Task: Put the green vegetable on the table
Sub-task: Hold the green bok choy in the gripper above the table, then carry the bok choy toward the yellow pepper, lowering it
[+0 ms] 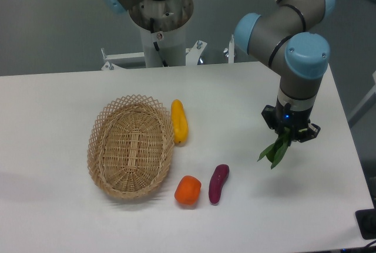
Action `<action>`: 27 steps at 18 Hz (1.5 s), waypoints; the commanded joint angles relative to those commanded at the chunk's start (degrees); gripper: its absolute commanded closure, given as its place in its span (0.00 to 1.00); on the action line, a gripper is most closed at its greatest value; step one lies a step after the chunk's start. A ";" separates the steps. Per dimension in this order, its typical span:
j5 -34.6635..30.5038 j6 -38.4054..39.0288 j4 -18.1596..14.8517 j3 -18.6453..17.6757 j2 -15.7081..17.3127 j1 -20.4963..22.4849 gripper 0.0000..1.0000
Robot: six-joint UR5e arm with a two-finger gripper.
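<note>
While clamped on green vegetable (275,149), gripper (289,134) hangs above table (53,100); leaves dangle below fingers.

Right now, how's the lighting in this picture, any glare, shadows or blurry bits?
In the fixed camera view the light is soft and even; the table shows no harsh glare, only faint shadows beside the basket. The green vegetable hanging from the gripper looks dark and slightly soft.
</note>
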State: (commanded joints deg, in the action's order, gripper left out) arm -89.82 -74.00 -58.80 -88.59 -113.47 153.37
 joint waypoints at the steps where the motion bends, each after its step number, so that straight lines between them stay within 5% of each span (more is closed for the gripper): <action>1: 0.00 0.00 0.00 0.00 0.00 0.00 0.90; 13: 0.26 -0.53 0.00 -1.49 0.61 -0.09 0.89; 27: 0.62 -13.78 1.14 -17.74 7.73 -0.17 0.89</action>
State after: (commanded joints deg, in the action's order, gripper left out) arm -89.21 -87.78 -57.66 -106.33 -105.74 153.19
